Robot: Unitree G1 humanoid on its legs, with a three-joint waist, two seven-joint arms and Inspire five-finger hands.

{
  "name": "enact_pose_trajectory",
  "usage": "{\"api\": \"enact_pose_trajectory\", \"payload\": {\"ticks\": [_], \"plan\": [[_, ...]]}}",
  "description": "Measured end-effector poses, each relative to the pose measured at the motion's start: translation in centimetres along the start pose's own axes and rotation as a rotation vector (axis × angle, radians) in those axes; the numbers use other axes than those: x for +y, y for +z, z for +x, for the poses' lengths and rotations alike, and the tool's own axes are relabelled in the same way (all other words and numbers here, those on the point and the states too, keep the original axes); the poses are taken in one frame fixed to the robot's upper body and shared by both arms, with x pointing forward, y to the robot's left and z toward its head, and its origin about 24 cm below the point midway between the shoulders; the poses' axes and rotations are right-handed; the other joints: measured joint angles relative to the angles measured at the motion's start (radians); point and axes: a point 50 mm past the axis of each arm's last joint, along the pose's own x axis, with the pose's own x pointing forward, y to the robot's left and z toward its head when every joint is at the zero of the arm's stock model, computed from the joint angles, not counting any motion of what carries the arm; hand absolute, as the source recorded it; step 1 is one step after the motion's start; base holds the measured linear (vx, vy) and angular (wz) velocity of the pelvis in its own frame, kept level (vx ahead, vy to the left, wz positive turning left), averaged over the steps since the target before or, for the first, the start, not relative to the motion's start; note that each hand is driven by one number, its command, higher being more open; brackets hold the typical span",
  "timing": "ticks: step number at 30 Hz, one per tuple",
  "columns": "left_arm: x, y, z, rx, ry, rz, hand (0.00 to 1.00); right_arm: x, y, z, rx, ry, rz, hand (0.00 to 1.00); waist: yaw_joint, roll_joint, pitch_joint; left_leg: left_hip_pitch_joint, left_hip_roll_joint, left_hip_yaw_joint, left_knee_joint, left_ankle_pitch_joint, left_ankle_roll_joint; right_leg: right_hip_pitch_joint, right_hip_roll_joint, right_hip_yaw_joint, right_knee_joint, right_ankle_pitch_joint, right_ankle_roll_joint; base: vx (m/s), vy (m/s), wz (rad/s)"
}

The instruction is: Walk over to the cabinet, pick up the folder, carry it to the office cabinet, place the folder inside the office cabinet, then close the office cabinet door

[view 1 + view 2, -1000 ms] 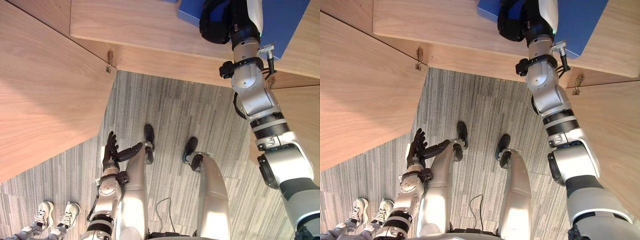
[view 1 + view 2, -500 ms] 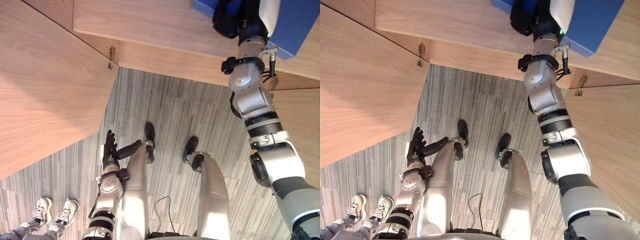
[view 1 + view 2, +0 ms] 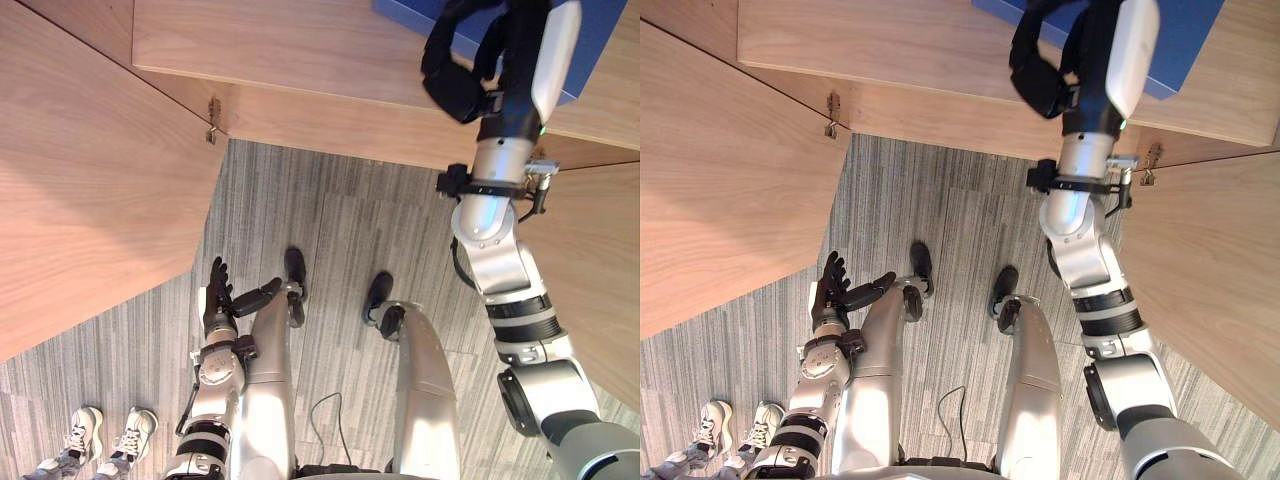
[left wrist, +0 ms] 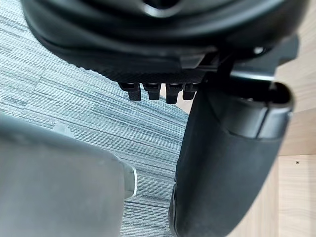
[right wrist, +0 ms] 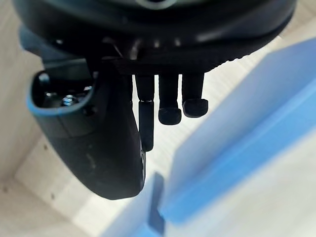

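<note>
Blue folder [image 3: 1185, 45] lies flat on the cabinet shelf [image 3: 300, 45], toward its right end. Right hand [image 3: 462, 62] hovers over the folder's near edge, fingers loosely apart, gripping nothing. Left hand [image 3: 217, 298] hangs low, fingers straight, well apart from the folder. Right hand judged nearer.

Your right arm [image 3: 495, 235] reaches out ahead of you, nearly straight, with the wrist bent to the right. The right hand [image 3: 462, 75] at its end is raised; its fingers [image 5: 170, 98] are loosely bent in a row, the thumb [image 5: 106, 143] lies just beside them, and nothing is clasped between them. Your left arm [image 3: 210, 400] hangs low at your side. The left hand [image 3: 216, 303] is relaxed and empty, fingers straight and close together, thumb standing out from the palm.
</note>
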Motion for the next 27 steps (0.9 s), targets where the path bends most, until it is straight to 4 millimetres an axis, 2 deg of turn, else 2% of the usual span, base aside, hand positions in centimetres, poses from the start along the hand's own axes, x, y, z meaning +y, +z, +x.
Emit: {"api": "enact_pose_trajectory", "payload": {"ticks": [6,10,16,19,27], "plan": [[0.1,-0.1,0.0,0.004,0.005,-0.001,1.0,2.2,-2.0,-1.3,0.07,0.15,-0.053,0.0,0.006,-0.001,0.004,0.0,0.001,0.0,-0.002,0.0,0.0,0.0,0.002,0.0,-0.002,0.0,0.0,0.0,0.0,0.0],[0.2,-0.1,0.0,0.001,0.018,-0.012,1.0,2.6,-2.6,-0.4,0.098,0.154,-0.074,0.0,0.007,0.0,0.012,-0.013,0.0,-0.001,-0.002,0.002,0.0,-0.012,0.0,-0.001,0.001,0.0,0.0,0.0,0.0,0.0],[0.2,0.2,0.0,-0.016,0.027,-0.039,1.0,2.2,-1.7,3.8,0.105,0.089,-0.031,0.0,0.008,0.002,0.023,-0.022,-0.008,-0.004,-0.012,0.011,0.0,-0.023,-0.007,-0.004,0.002,0.0,0.0,-0.01,-0.005,0.03],[-0.1,0.4,0.0,-0.027,0.027,-0.071,1.0,1.0,-1.3,6.4,0.125,0.021,0.007,0.0,0.015,0.009,0.026,-0.041,-0.014,-0.012,-0.012,0.016,0.001,-0.036,-0.012,-0.012,0.004,0.0,0.0,-0.01,-0.006,0.07],[-0.3,0.3,0.0,-0.018,0.023,-0.097,1.0,0.0,-1.1,9.3,0.16,-0.014,0.015,0.0,0.019,0.011,0.027,-0.042,-0.032,-0.013,-0.039,0.03,0.001,-0.036,-0.029,-0.022,-0.009,0.004,-0.001,0.0,-0.003,0.07]]}}
